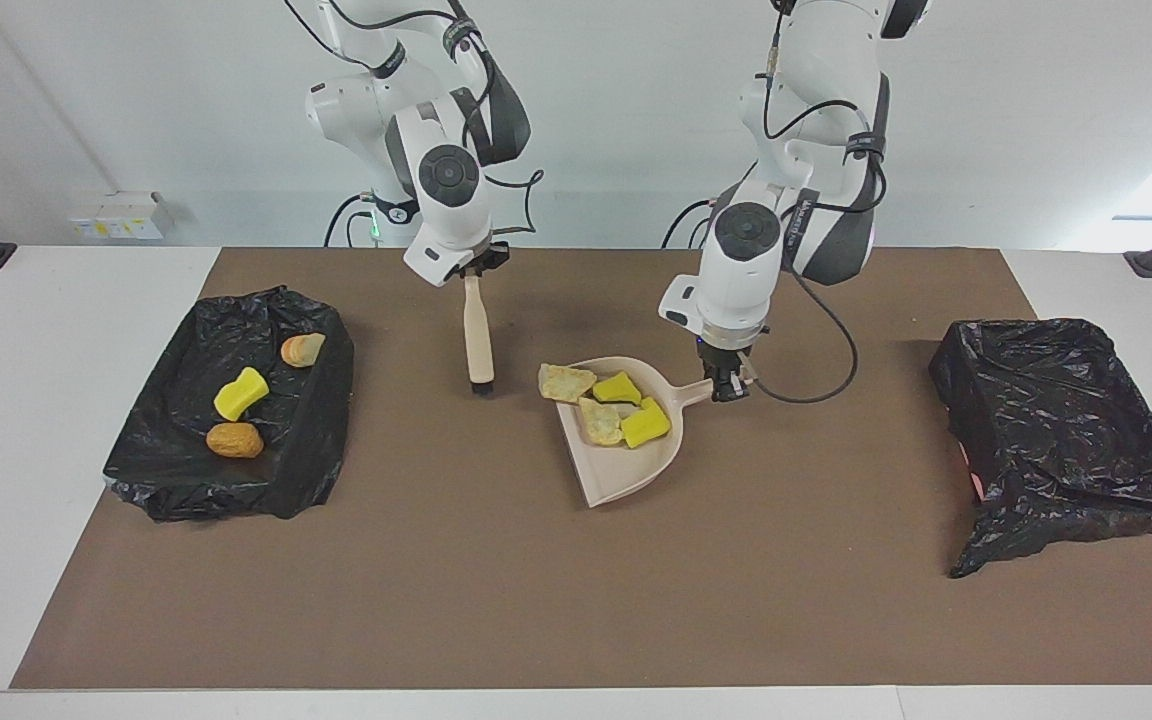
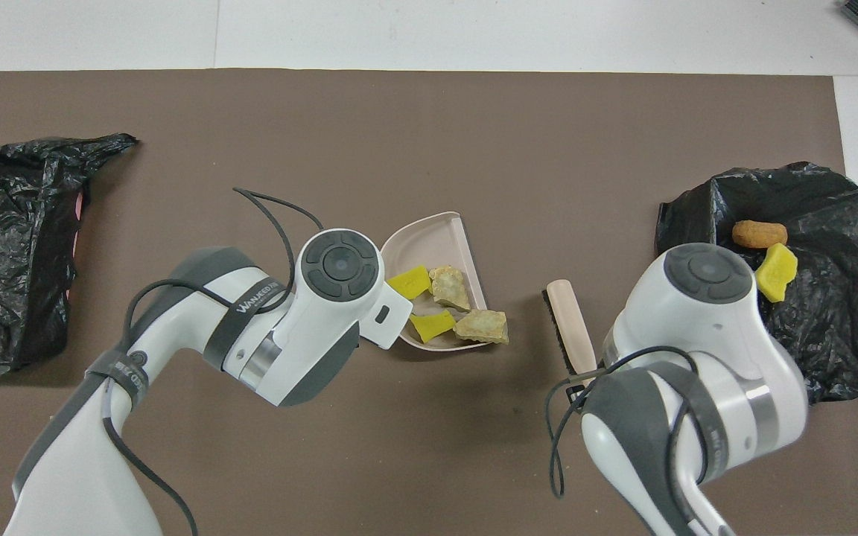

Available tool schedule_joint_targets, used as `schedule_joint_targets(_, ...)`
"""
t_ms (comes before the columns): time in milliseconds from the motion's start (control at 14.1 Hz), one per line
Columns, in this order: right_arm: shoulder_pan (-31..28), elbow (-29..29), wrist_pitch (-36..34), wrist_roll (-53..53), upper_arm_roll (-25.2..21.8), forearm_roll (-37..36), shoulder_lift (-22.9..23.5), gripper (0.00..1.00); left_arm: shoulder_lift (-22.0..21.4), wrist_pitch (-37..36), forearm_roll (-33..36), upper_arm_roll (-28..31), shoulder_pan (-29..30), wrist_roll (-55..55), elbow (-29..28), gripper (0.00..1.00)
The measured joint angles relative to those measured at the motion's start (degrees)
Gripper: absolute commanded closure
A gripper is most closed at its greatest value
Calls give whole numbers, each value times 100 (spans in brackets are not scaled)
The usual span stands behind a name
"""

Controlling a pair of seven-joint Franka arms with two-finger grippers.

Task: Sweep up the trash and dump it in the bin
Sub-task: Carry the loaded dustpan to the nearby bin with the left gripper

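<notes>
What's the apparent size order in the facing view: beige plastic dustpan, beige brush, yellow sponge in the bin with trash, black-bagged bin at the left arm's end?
Largest to smallest:
1. Black-bagged bin at the left arm's end
2. Beige plastic dustpan
3. Beige brush, held raised, so its rank against the dustpan is unsure
4. Yellow sponge

Bright, even light from above, soft shadows beneath the arms, sheen on black plastic, sharp focus throughout.
</notes>
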Motion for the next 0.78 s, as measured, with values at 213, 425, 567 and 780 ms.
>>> schedule_joint_targets(213, 371, -7, 308, 548, 16, 443, -75, 100, -35, -450, -211, 6, 500, 676, 473, 100)
schedule_joint_targets(425, 1162, -6, 914, 1639, 45, 598, -103, 100, -53, -876, -411, 11, 1026, 1499, 866, 100)
schedule_joint_targets(567, 1614, -35, 1327, 2101, 61, 639, -71, 100, -79, -1019, -574, 20, 1511, 2219, 1010, 100)
schedule_joint_targets(780, 2053, -63, 2022, 2470, 64, 713, 241, 100, -129, -1108, -899, 34, 2261, 3336, 1060, 100)
